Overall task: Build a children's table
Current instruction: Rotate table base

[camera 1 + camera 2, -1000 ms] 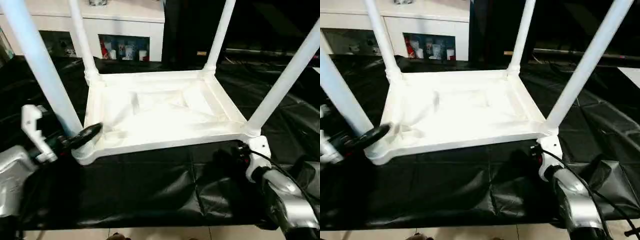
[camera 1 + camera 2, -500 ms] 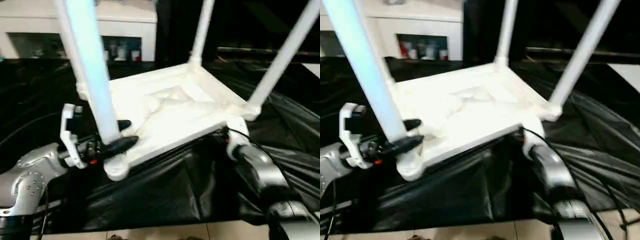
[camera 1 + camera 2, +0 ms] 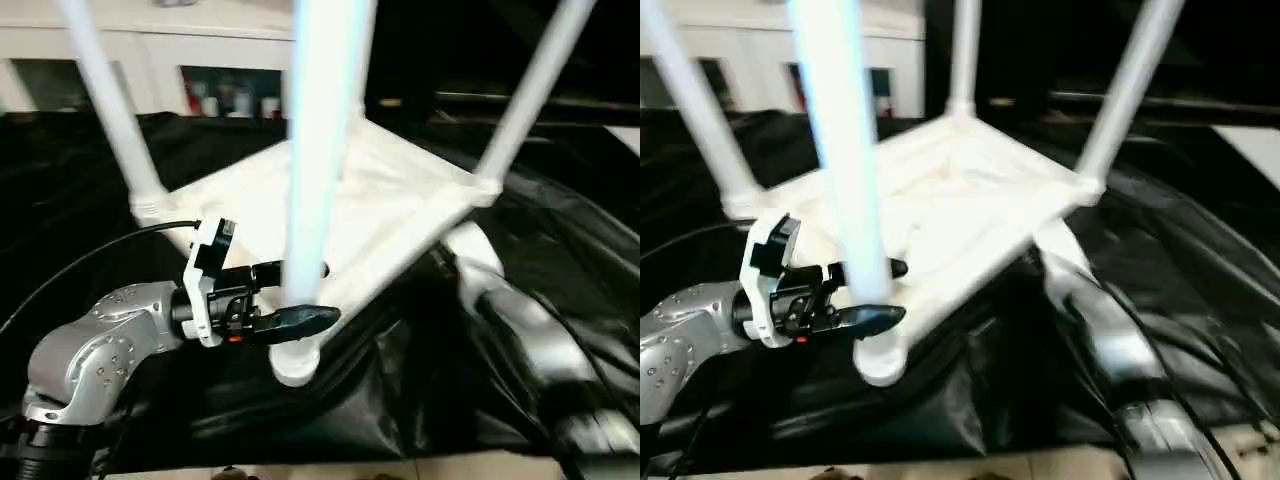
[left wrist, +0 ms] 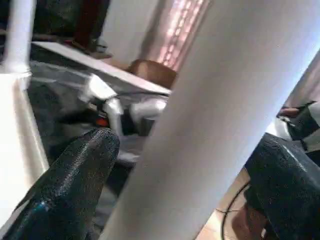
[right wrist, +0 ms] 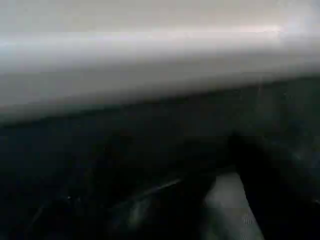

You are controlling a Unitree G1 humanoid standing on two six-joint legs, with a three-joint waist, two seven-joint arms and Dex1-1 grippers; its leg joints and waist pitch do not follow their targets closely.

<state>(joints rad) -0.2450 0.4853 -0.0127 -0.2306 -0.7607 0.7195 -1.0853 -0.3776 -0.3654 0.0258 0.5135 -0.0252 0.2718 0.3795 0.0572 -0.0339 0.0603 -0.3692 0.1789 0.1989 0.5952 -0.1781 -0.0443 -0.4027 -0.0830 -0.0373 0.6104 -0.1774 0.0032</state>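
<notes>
The children's table sits upside down, white tabletop flat on the black counter with one corner pointing to the near side. Four white tubular legs rise from the round corner sockets; the nearest leg stands between the left hand's black fingers.

The left gripper points across toward the right, its two black fingers set on either side of a white table leg. The silver left forearm is bent inward. The right forearm reaches forward outside the tabletop's near right edge.
</notes>
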